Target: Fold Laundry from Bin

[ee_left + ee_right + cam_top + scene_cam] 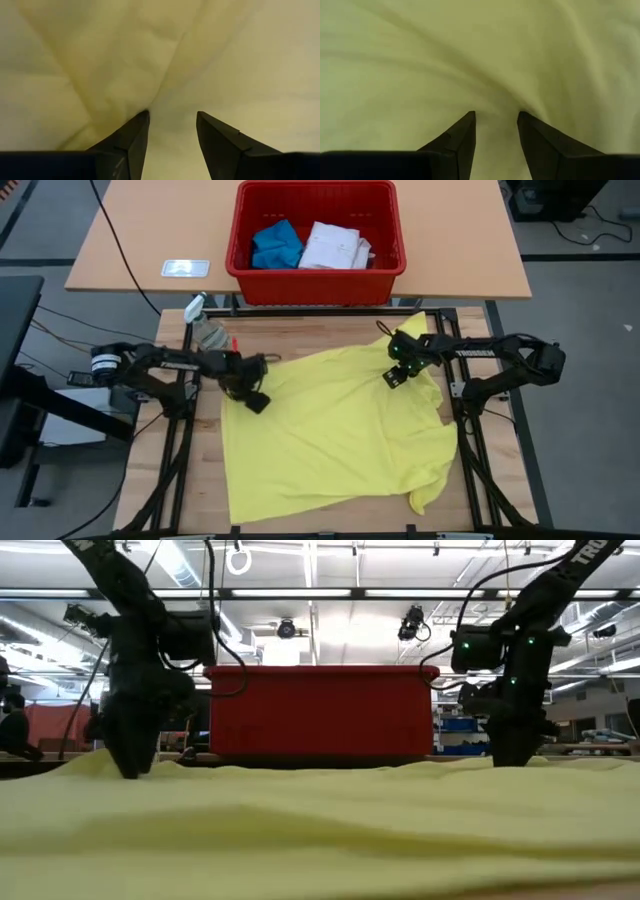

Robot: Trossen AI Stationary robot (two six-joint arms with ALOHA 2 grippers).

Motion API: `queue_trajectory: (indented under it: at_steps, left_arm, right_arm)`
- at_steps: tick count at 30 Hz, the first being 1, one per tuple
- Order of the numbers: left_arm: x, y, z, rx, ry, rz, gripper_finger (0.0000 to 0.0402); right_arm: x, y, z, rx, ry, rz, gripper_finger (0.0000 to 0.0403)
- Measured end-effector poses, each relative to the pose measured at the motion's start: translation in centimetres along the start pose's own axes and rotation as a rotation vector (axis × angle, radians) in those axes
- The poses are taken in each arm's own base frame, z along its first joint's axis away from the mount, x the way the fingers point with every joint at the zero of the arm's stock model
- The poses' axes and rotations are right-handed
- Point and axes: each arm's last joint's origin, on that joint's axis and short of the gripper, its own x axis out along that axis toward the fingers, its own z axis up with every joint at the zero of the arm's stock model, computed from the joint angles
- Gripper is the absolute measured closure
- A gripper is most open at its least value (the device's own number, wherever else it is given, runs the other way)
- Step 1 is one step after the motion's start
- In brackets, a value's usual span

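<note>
The bright yellow T-shirt lies spread over the near wooden table, rumpled, with one sleeve at the near right. My left gripper points down at the shirt's left edge, open. My right gripper points down on the shirt's far right part, also open. The red bin stands on the tan table beyond, holding a blue piece and a white shirt. In the low view the bin rises behind the yellow cloth. My left gripper comes from above, and its spread fingertips stand on the shirt's top layer near its left edge. A crease runs away from one tip. No cloth is pinched between the fingers. The shirt lies on the table. My right gripper also comes from above, its two spread fingertips set on the shirt's cloth at the far right. Creases fan out from the tips. Nothing is pinched between the fingers, and the cloth stays on the table.
A spray bottle stands at the table's far left corner, close to my left arm. A small flat white item lies on the tan table left of the bin. Bare wood shows left of the shirt.
</note>
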Motion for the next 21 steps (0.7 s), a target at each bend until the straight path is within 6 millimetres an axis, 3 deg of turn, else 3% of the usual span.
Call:
queue_trajectory:
  at_steps: [5,9,13,21]
  left_arm:
    - [-0.7,2.2,1.3,-0.01,-0.01,-0.022,0.0228]
    - [-1.0,2.6,1.7,-0.043,0.011,-0.121,0.0228]
    - [-1.6,1.9,1.3,-0.069,0.028,-0.217,0.0236]
    - [-1.0,-1.5,-1.4,0.047,0.021,-0.13,0.0258]
  right_arm:
    - [-0.8,0.6,0.4,-0.019,0.052,0.102,0.0247]
    - [-1.2,1.6,0.2,-0.021,0.131,0.266,0.0247]
    - [-1.2,2.6,-1.1,-0.057,0.225,0.287,0.0247]
    - [0.2,3.7,-3.3,-0.126,0.221,0.236,0.0247]
